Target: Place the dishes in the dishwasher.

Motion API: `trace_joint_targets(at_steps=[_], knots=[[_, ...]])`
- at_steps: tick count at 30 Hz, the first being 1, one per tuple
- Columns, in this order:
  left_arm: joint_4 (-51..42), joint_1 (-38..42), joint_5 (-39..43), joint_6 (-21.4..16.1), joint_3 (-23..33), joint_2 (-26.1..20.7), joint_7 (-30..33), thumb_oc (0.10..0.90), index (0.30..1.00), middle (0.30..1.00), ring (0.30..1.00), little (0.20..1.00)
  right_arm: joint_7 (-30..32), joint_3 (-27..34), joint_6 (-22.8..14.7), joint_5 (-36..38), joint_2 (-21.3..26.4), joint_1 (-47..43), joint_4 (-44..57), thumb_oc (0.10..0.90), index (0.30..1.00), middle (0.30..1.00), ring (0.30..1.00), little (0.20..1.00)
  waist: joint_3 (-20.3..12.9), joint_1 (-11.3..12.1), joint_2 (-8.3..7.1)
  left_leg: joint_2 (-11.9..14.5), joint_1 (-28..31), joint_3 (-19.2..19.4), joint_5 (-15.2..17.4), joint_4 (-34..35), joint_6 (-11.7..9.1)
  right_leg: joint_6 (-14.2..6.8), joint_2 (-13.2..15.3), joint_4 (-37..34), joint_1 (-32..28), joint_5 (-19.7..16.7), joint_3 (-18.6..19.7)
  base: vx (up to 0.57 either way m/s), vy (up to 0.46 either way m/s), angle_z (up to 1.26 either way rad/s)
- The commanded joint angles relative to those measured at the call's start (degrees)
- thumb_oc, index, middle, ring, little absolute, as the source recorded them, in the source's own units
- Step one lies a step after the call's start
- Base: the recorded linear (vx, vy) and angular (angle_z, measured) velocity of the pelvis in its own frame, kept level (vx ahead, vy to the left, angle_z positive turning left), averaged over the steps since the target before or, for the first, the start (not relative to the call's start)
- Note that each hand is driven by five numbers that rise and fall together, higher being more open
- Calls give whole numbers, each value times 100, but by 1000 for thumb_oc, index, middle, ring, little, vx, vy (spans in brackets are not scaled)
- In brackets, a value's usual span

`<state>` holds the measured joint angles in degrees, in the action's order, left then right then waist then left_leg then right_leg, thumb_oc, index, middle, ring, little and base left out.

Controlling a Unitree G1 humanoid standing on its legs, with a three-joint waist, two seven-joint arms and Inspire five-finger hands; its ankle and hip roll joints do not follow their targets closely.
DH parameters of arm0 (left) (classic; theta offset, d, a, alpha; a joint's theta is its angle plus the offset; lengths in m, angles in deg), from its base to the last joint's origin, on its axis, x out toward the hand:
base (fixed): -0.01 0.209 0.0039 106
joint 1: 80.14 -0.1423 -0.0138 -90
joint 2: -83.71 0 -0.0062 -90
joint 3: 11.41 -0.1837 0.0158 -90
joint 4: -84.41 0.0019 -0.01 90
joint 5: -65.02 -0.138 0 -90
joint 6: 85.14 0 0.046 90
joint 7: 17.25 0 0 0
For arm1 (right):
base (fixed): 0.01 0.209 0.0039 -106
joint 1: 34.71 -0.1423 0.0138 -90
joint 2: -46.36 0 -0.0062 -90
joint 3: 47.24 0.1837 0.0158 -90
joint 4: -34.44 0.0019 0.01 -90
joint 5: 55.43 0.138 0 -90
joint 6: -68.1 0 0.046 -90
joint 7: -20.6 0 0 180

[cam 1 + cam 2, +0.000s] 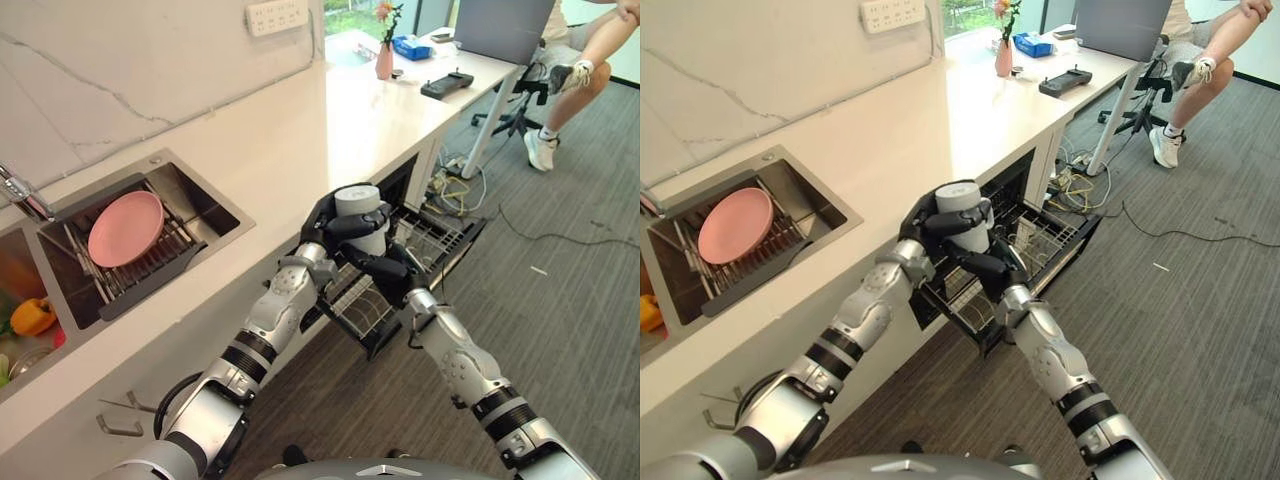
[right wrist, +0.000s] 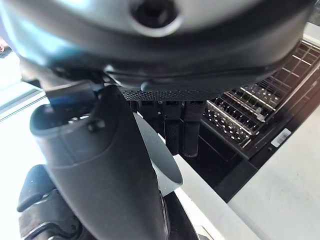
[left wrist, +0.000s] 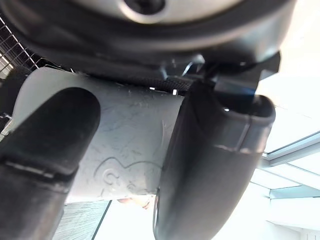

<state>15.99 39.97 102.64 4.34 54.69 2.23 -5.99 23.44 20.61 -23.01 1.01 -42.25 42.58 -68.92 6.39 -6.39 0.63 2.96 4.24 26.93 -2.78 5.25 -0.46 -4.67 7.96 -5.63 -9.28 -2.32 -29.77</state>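
A pale grey cup hangs upside down over the pulled-out dishwasher rack. My left hand is shut on it; in the left wrist view a finger and the thumb clamp the cup. Just under and beside the cup is my right hand, its fingers fairly straight. The right wrist view has the cup's pale wall between that hand's thumb and its fingers. A pink plate leans on the wire rack in the sink.
The long white counter carries a pink vase, a blue box and a black controller at its far end. A yellow pepper lies in the left basin. A person sits on a chair beyond the counter.
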Motion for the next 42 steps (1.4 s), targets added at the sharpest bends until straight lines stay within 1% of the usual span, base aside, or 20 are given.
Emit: trace_joint_targets(at_steps=[1, 9, 10, 13, 14, 15, 16, 17, 18, 19, 20, 21, 22, 23, 24, 26, 27, 28, 37, 42], knots=[[-220, 699, -42, -356, -383, 353, -288, 400, 300, 300, 300, 300, -498, 122, -528, 319, -460, -1137, 843, 400, 300, 300, 300, 300, -355, 119, -97, 335, 764, 400, 245, -55, -462, -261, 130, 63, 65, 241, -141, 0, 0, 0], [-270, 660, -38, -356, -366, 323, -265, 400, 300, 300, 300, 300, -344, 232, -660, 221, -548, -1091, 959, 400, 300, 300, 300, 300, -354, 96, -73, 325, 772, 411, 251, -58, -451, -260, 133, 67, 59, 234, -143, 0, 0, 0], [-280, 646, -51, -382, -364, 300, -239, 400, 300, 300, 300, 300, -201, 316, -769, 31, -603, -1051, 999, 400, 300, 300, 300, 300, -348, 78, -63, 323, 780, 416, 255, -57, -444, -262, 137, 68, 59, 233, -136, 0, 0, 0], [-292, 638, -121, -422, -361, 253, -209, 400, 300, 300, 300, 300, -8, 424, -906, -238, -654, -1013, 984, 400, 300, 300, 300, 300, -342, 56, -45, 324, 791, 424, 265, -56, -440, -264, 145, 70, 55, 239, -137, 0, 0, 0], [-308, 633, -168, -447, -365, 219, -201, 463, 394, 394, 394, 394, 80, 454, -946, -383, -655, -987, 990, 400, 300, 300, 300, 300, -340, 49, -41, 322, 796, 429, 269, -57, -439, -264, 145, 72, 56, 239, -133, 0, 0, 0], [-327, 639, -262, -468, -372, 169, -221, 504, 455, 455, 455, 455, 123, 486, -968, -520, -633, -960, 976, 400, 300, 300, 300, 300, -338, 37, -34, 324, 800, 433, 271, -56, -440, -266, 151, 72, 61, 238, -127, 0, 0, 0], [-342, 649, -339, -491, -377, 127, -234, 505, 458, 458, 458, 458, 159, 495, -967, -620, -610, -941, 970, 400, 300, 300, 300, 300, -339, 35, -35, 326, 802, 436, 273, -57, -440, -266, 152, 73, 62, 239, -125, 0, 0, 0], [-349, 653, -430, -510, -381, 80, -268, 565, 547, 547, 547, 547, 191, 502, -967, -720, -585, -912, 958, 400, 300, 300, 300, 300, -338, 27, -35, 328, 809, 442, 277, -57, -440, -266, 154, 74, 59, 241, -124, 0, 0, 0], [-378, 665, -563, -517, -385, 8, -335, 665, 698, 698, 698, 698, 202, 519, -951, -809, -531, -873, 942, 400, 300, 300, 300, 300, -336, 14, -34, 327, 813, 446, 280, -57, -440, -268, 157, 74, 58, 240, -120, 0, 0, 0], [-405, 665, -675, -541, -379, -45, -369, 742, 813, 813, 813, 813, 183, 533, -913, -869, -488, -831, 938, 400, 300, 300, 300, 300, -336, 7, -33, 326, 818, 451, 280, -56, -443, -269, 156, 73, 55, 241, -120, 0, 0, 0], [-418, 669, -791, -547, -387, -89, -427, 769, 853, 853, 853, 853, 165, 546, -892, -923, -445, -787, 939, 400, 300, 300, 300, 300, -339, 2, -30, 328, 824, 458, 280, -57, -445, -270, 158, 73, 52, 243, -122, 0, 0, 0], [-425, 672, -867, -557, -388, -124, -463, 769, 853, 853, 853, 853, 165, 561, -888, -956, -417, -757, 928, 400, 300, 300, 300, 300, -337, -3, -30, 330, 827, 462, 280, -58, -446, -270, 158, 74, 51, 245, -120, 0, 0, 0], [-417, 667, -977, -568, -387, -152, -489, 668, 702, 702, 702, 702, 161, 580, -895, -962, -402, -719, 914, 400, 300, 300, 300, 300, -342, -8, -33, 335, 834, 467, 281, -58, -449, -271, 159, 73, 45, 246, -117, 0, 0, 0], [-430, 661, -1058, -574, -384, -176, -498, 439, 359, 359, 359, 359, 179, 603, -892, -970, -384, -688, 909, 400, 300, 300, 300, 300, -343, -13, -31, 336, 839, 470, 282, -58, -449, -271, 160, 73, 42, 247, -116, 0, 0, 0], [-438, 651, -1127, -590, -374, -189, -498, 400, 300, 300, 300, 300, 189, 614, -889, -977, -377, -666, 914, 400, 300, 300, 300, 300, -340, -20, -33, 338, 841, 475, 283, -59, -449, -271, 160, 74, 43, 248, -111, 0, 0, 0], [-425, 616, -1141, -608, -377, -183, -501, 400, 300, 300, 300, 300, 199, 607, -890, -981, -371, -643, 913, 400, 300, 300, 300, 300, -334, -30, -34, 343, 851, 495, 285, -61, -450, -270, 159, 74, 43, 247, -109, 0, 0, 0], [-423, 603, -1134, -605, -366, -182, -509, 692, 738, 738, 738, 738, 198, 621, -889, -985, -368, -636, 916, 400, 300, 300, 300, 300, -334, -31, -36, 345, 853, 499, 285, -62, -448, -269, 158, 74, 43, 245, -103, 0, 0, 0], [-432, 593, -1126, -610, -361, -176, -508, 800, 900, 900, 900, 900, 200, 627, -887, -988, -370, -633, 914, 400, 300, 300, 300, 300, -333, -31, -38, 346, 853, 505, 285, -63, -446, -269, 159, 74, 45, 244, -99, 0, 0, 0], [-499, 551, -1110, -645, -317, -239, -620, 800, 900, 900, 900, 900, 201, 630, -861, -1292, -288, -587, 891, 400, 300, 300, 300, 300, -336, -38, -39, 363, 862, 534, 280, -64, -448, -258, 150, 73, 48, 249, -103, 0, 0, 0], [-624, 526, -1236, -734, -294, -327, -660, 800, 900, 900, 900, 900, 309, 727, -862, -1831, -145, -567, 844, 400, 300, 300, 300, 300, -331, -22, -45, 366, 867, 518, 284, -65, -444, -254, 141, 76, 35, 269, -96, 0, 0, 0]])
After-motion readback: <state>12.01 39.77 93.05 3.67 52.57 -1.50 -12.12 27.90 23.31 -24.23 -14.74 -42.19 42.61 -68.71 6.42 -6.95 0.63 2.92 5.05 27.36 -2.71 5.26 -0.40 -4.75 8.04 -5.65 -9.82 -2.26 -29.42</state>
